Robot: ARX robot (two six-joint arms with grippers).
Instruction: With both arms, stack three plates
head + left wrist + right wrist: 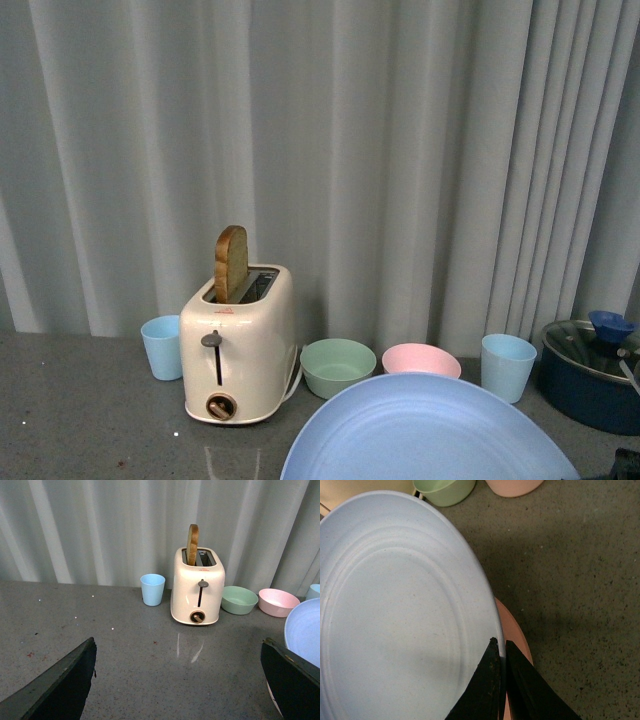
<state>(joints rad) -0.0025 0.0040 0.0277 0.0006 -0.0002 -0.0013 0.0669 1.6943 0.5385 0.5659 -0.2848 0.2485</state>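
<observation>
The light blue plate is gripped at its rim by the right end effector, above the pink plate; the left end effector is held open over the worktop.

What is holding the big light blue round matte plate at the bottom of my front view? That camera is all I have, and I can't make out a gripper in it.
Observer: The right gripper. Its fingers are pinched shut on the rim of the light blue round matte plate.
Operator: Anything under that plate?
Observer: Yes, a pink round matte plate shows just below that rim, next to the gripper.
Operator: And the left gripper?
Observer: The left gripper is open and empty, above the grey speckled countertop.
</observation>
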